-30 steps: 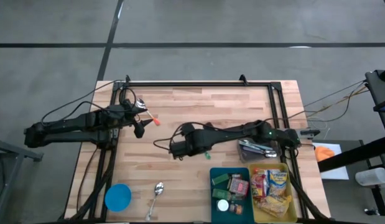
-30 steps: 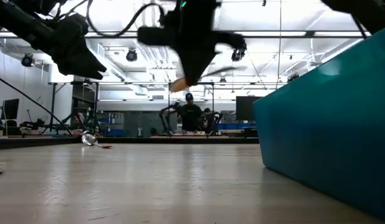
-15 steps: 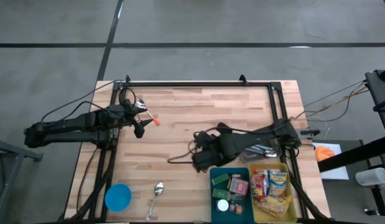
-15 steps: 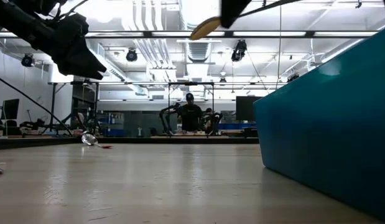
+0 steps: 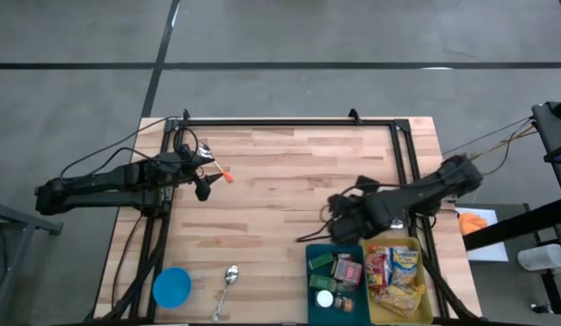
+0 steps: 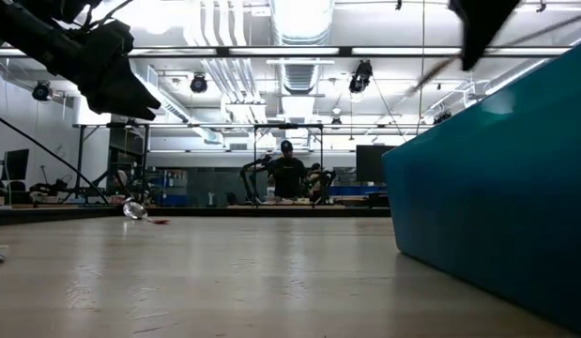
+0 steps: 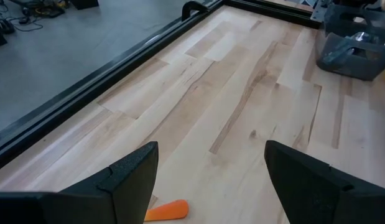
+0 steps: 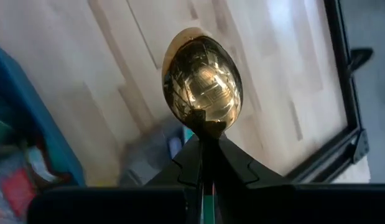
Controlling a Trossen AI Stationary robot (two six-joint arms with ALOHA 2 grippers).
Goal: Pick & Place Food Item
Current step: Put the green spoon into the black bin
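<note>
One gold spoon point(image 8: 203, 84) sits clamped in the right gripper point(image 8: 201, 180) beside the teal bin point(image 5: 312, 256) (left gripper point(image 7: 211, 177) spread, waiting).

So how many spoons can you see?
2. A silver spoon lies on the table beside the blue lid. A gold spoon is held in the right gripper. Bins may hide others.

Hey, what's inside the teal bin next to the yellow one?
The teal bin holds small packaged items: green packets, a reddish one, and a white round lid near its front. Anything beneath them is covered, and the right claw hides its far edge.
</note>
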